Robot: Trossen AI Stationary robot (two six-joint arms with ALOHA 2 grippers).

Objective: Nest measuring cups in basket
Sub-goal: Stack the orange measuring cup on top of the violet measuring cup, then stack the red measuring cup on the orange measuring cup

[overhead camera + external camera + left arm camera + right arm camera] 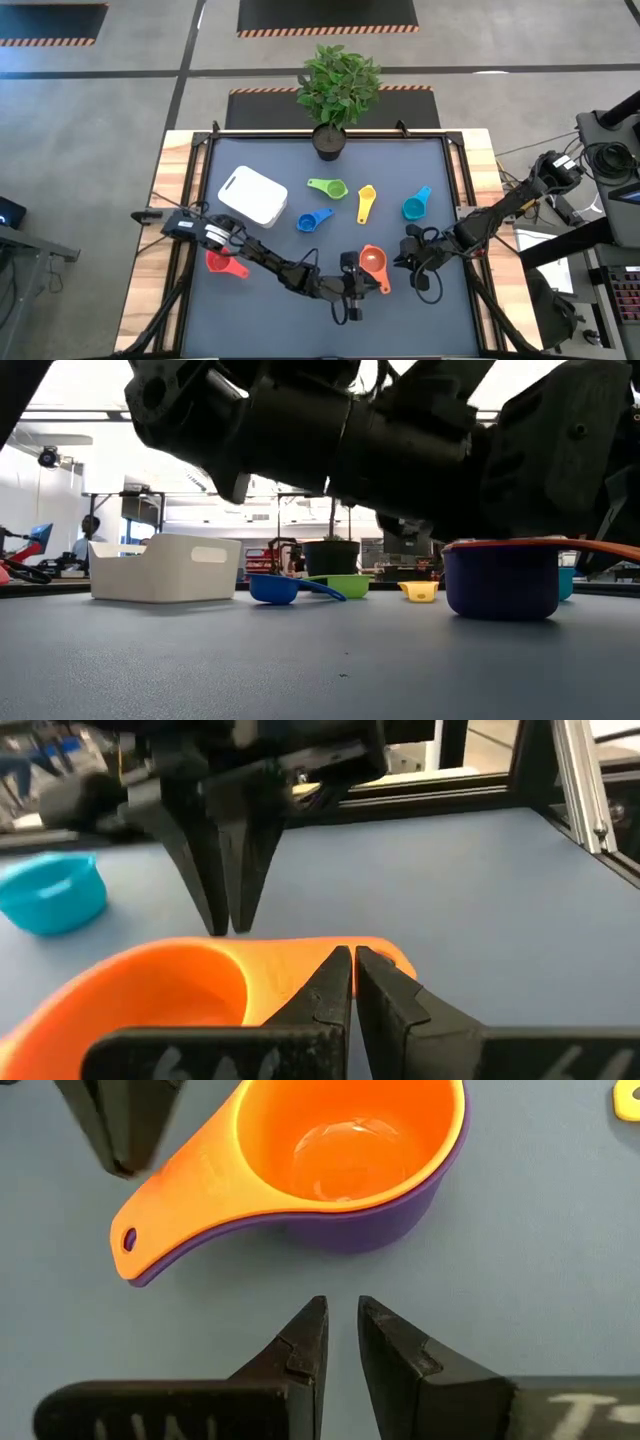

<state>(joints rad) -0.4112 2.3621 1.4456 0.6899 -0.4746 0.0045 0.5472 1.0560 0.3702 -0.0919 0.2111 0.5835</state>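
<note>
You worked in a lab, shown by hazard-striped floor mats [327, 31], an aluminium-framed table [180, 180] and cabled equipment [605, 150].

Glossy smooth plastic orange cup [345, 1140] nested in purple cup [390, 1225]; matt grey table [520, 1280], matt white plastic basket [253, 195]

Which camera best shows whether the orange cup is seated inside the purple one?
The right wrist view: the orange cup sits nested in the purple cup, handles aligned. The low view shows purple with only an orange rim. The high view shows a small orange cup, purple hidden. The left wrist view shows only orange, close up.
</note>
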